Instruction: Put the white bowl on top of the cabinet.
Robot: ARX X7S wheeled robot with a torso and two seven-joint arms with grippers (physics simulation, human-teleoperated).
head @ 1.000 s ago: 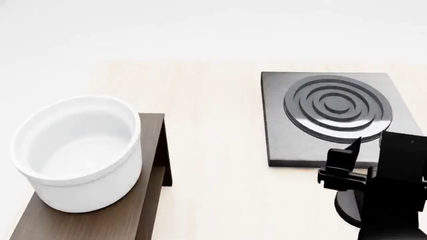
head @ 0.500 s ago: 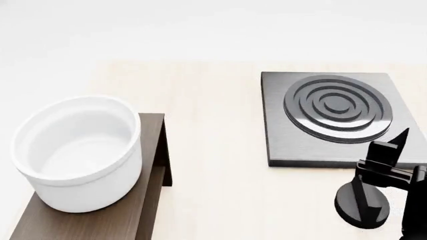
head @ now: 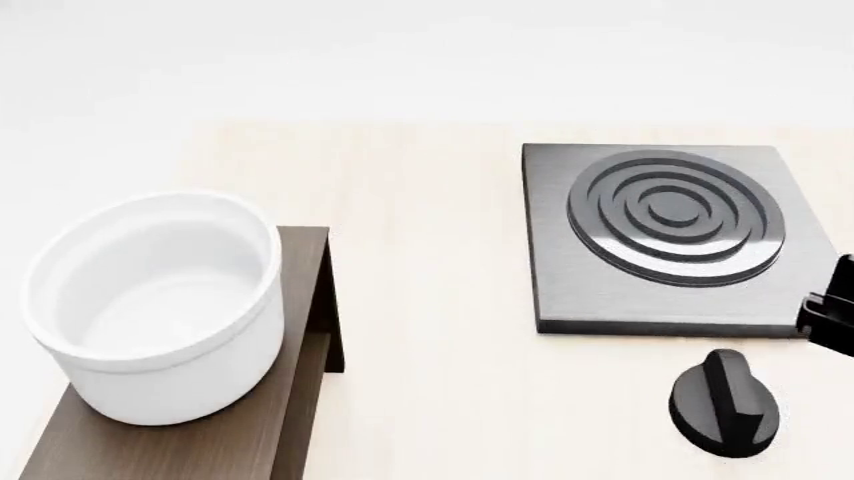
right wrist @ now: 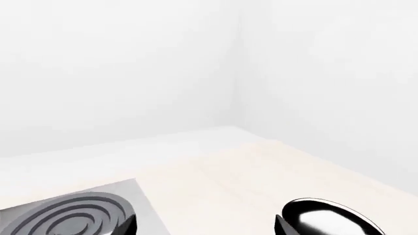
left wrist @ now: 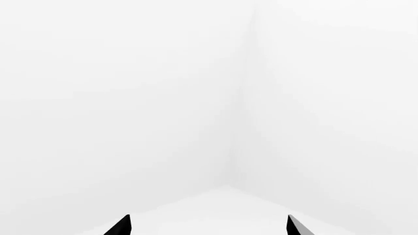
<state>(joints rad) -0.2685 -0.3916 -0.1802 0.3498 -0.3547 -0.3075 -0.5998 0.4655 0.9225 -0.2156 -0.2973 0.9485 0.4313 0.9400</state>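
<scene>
The white bowl is seated on the cabinet; judged rigid, glossy, slippery, best gripped at the thick rim. The left gripper and right gripper are both seen spread, nothing held.

Matte black pointed fingers

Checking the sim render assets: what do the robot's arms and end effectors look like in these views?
All plain black, no cables or markings visible. The left end effector shows only two pointed black fingertips. The right end effector shows similar dark tips; in the head view only a blocky black piece of the right arm shows at the frame edge.
</scene>
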